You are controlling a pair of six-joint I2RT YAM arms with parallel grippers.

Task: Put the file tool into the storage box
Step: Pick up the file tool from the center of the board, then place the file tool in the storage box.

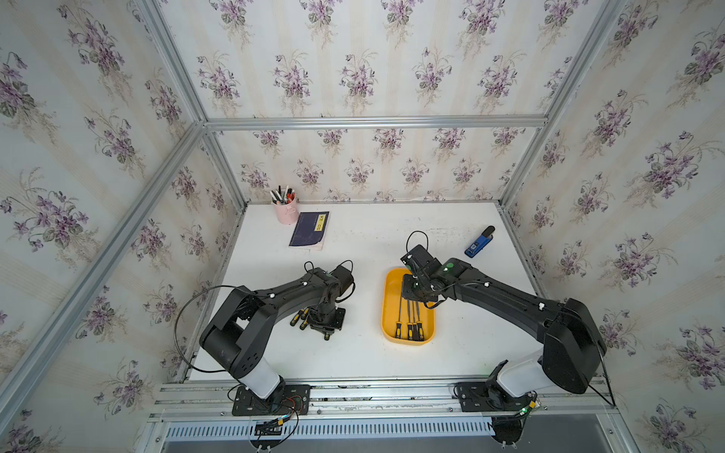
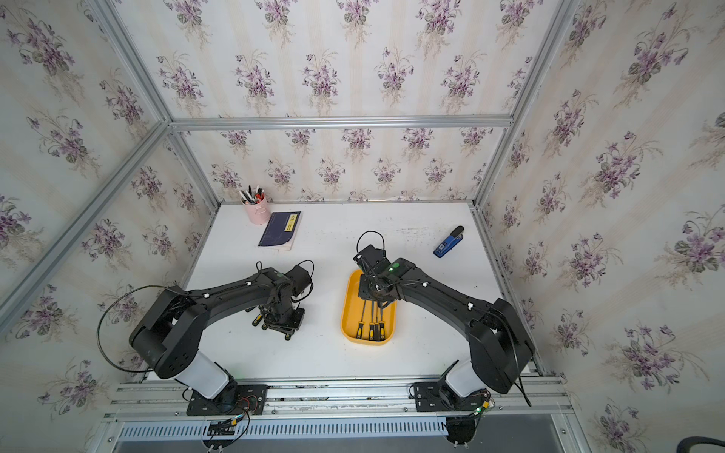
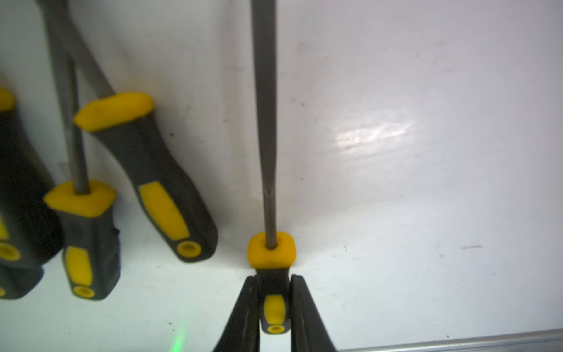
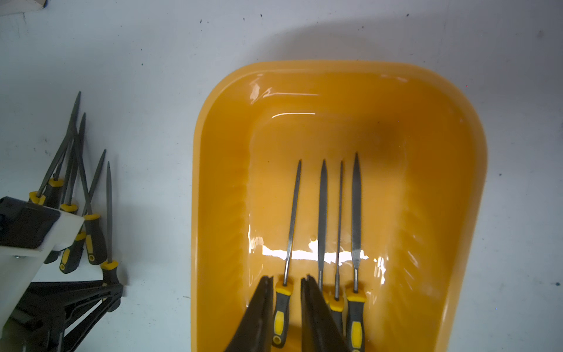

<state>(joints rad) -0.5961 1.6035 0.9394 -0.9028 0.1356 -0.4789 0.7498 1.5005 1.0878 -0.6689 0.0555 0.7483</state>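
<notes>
File tool (image 3: 264, 122), left wrist view: lying on white table (image 3: 426, 183), outside storage box. Left gripper (image 3: 273, 276) pinching its black-yellow handle, jaws pressing both sides. Loose files (image 3: 146, 170) lying just beside.

Right wrist view: storage box (image 4: 219, 183) holding four files (image 4: 356, 207). Right gripper (image 4: 288, 277) hovering empty above box, jaws narrowly parted.

Both top views: storage box sitting between arms, under right gripper. Pink pen cup (image 1: 286, 213), notebook (image 1: 310, 229), blue stapler (image 1: 479, 242) sitting toward back.
</notes>
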